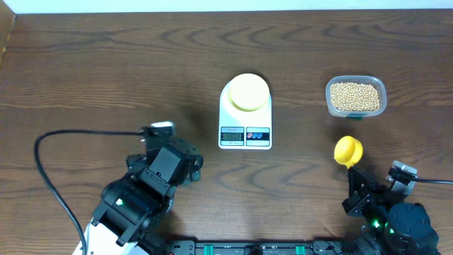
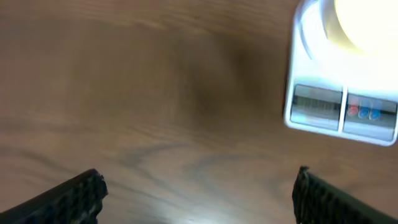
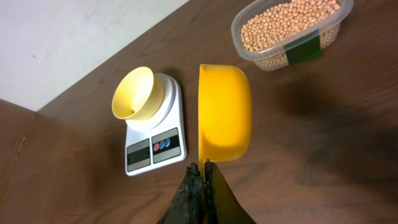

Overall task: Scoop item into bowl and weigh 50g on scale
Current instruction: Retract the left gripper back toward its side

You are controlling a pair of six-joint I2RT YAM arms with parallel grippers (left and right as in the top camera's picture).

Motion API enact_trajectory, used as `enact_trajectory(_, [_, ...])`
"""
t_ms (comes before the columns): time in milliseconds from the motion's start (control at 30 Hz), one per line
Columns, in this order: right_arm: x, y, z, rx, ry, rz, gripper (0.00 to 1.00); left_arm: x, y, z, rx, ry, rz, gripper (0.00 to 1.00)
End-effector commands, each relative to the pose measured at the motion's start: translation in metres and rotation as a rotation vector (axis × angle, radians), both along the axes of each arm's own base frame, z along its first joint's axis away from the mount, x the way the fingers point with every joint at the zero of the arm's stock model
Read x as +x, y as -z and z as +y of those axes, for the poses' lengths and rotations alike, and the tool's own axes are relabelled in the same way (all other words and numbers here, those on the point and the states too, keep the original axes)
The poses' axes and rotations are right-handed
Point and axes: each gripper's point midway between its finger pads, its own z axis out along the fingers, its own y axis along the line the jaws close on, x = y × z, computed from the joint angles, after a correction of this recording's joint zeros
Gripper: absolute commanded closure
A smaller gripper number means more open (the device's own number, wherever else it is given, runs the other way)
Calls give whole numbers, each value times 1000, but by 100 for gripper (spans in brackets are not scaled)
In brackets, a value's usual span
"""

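The right gripper (image 3: 203,177) is pinching the handle of the yellow scoop (image 3: 224,115), which looks empty. The beans (image 1: 355,95) lie in the clear tub (image 1: 381,91), near, at its 12 o'clock. The bowl (image 1: 246,92) rests on the scale (image 1: 245,134) at the scoop's 10 o'clock. I'd dip shallow, lift level, then trickle slowly into the bowl. The left gripper (image 2: 200,177), spread and holding nothing, hovers over the desk (image 1: 106,64) at the scale's 8 o'clock.

Bare table (image 1: 297,106) lies between the scale (image 1: 245,136) and the tub (image 1: 329,98).
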Motion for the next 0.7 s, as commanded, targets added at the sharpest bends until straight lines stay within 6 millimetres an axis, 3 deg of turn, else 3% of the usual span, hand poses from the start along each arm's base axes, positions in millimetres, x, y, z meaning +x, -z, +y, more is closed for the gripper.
enact_trajectory(0, [0,-2,-1,-11,1,-11,99,-5,-26,-18,98,370,13,2])
enact_trajectory(167, [1,-4,-1,-7,0,-18,99,-16,-77,-23,53,605,-26,2])
enact_trajectory(267, [1,-4,1,-3,-9,-17,99,-16,-106,-3,60,566,-76,2])
enact_trajectory(433, [0,-4,4,4,-24,-15,99,-20,-96,8,52,506,-16,2])
enact_trajectory(600, [0,-2,27,-25,-173,2,99,-18,-88,0,24,535,13,2])
enact_trajectory(667, [7,2,39,-30,-221,36,99,-20,-82,-12,19,654,47,2])
